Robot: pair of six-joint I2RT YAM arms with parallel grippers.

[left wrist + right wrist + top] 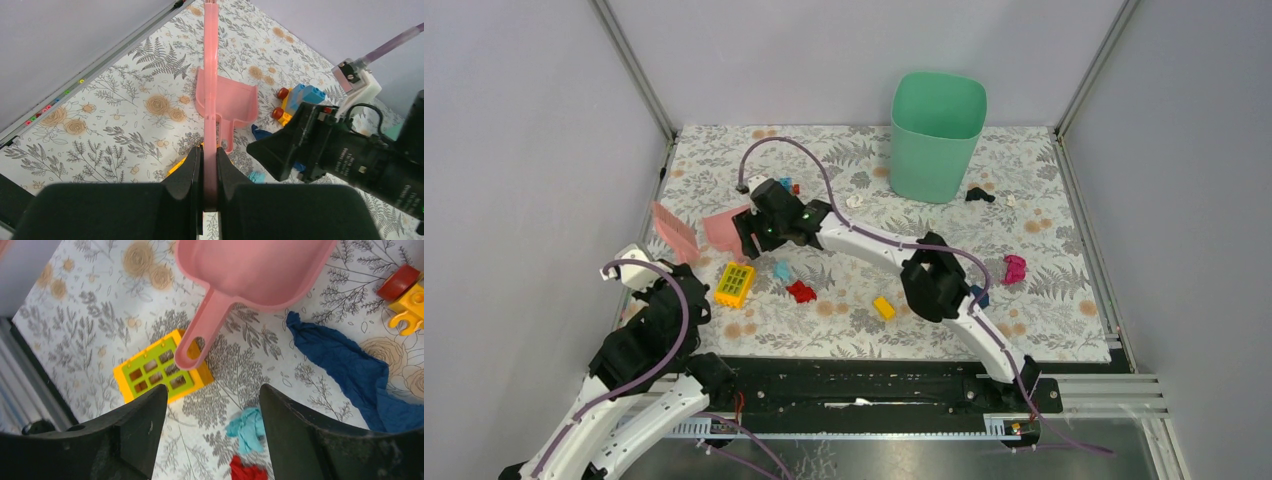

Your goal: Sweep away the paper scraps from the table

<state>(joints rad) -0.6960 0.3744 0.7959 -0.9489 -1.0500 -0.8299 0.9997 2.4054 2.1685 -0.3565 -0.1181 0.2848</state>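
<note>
Now left tool (210, 156) grips brush (210, 75); right tool (212, 392) (spread) by dustpan (250, 270).

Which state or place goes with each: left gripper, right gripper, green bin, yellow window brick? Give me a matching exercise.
1 left gripper
2 right gripper
3 green bin
4 yellow window brick

A upright at the far side of the table
B open above the dustpan handle
C beside the handle's tip
D shut on the pink brush

Pairs: 1-D, 2-B, 3-A, 4-C

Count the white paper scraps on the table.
2. One paper scrap lies left of the green bin; the other lies right of it, past a black piece. More may be hidden.
</note>
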